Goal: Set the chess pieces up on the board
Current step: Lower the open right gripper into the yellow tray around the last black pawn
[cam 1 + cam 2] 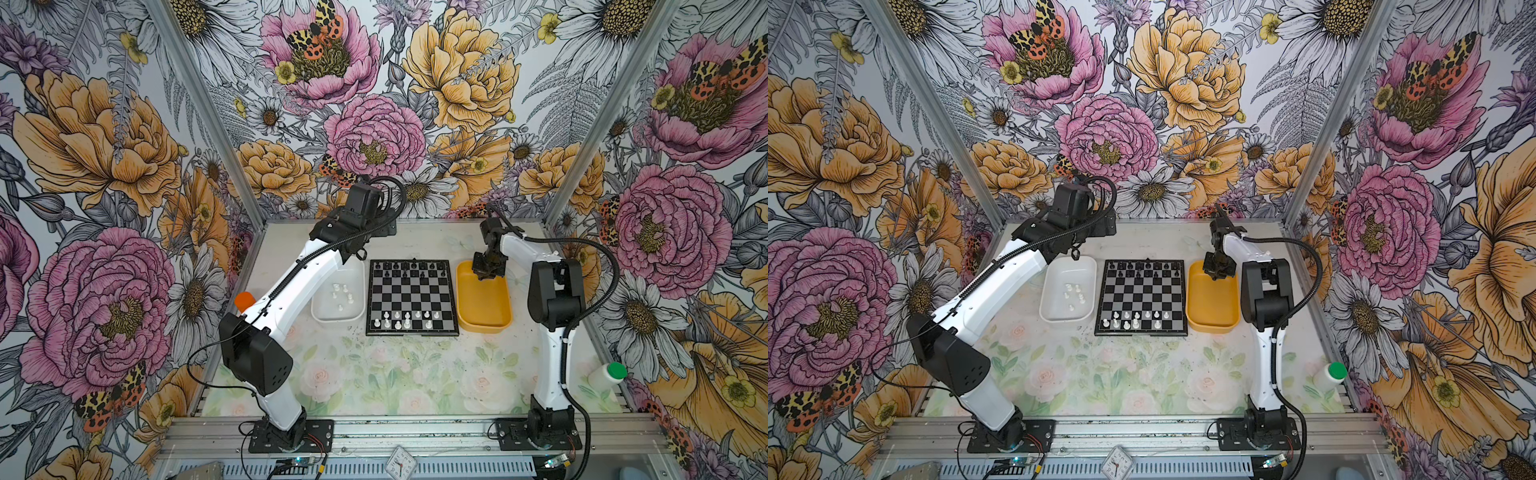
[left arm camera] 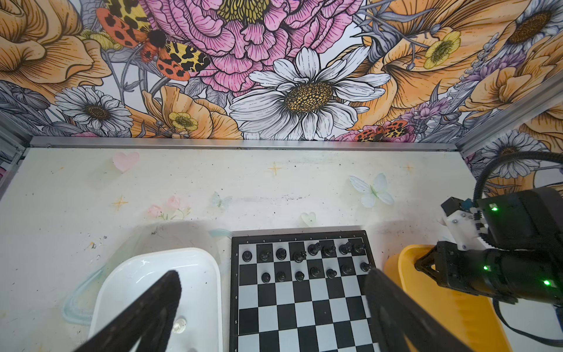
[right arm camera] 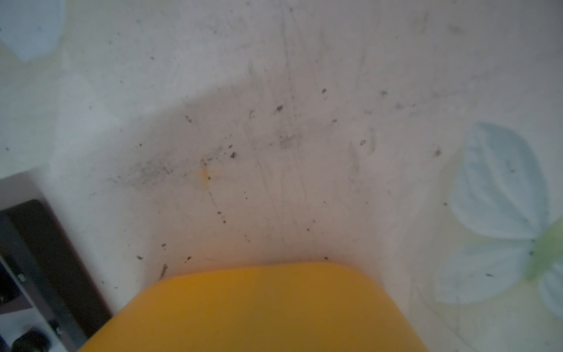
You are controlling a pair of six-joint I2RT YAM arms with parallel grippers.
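The board [image 1: 411,291] [image 1: 1142,291] [image 2: 304,304] lies mid-table. Black chess pieces [image 1: 411,266] [image 2: 304,256] stand on its two far rows and white chess pieces [image 1: 405,320] [image 1: 1133,322] stand on its two near rows. Several white pieces [image 1: 341,291] [image 1: 1073,291] lie in the white tray [image 1: 328,309] [image 2: 158,262]. My left gripper [image 2: 272,274] hangs open above the far end of that tray and the board's edge, with nothing in it. My right gripper [image 1: 488,274] [image 1: 1219,274] [image 2: 422,265] points down into the far end of the yellow tray [image 1: 484,307] [image 3: 259,304]. Its fingertips are hidden.
The white tray flanks the board's left side and the yellow tray its right side. An orange-capped object [image 1: 244,301] sits behind my left arm. A white bottle with a green cap [image 1: 609,374] [image 1: 1331,374] stands near the right wall. Flowered walls close in three sides.
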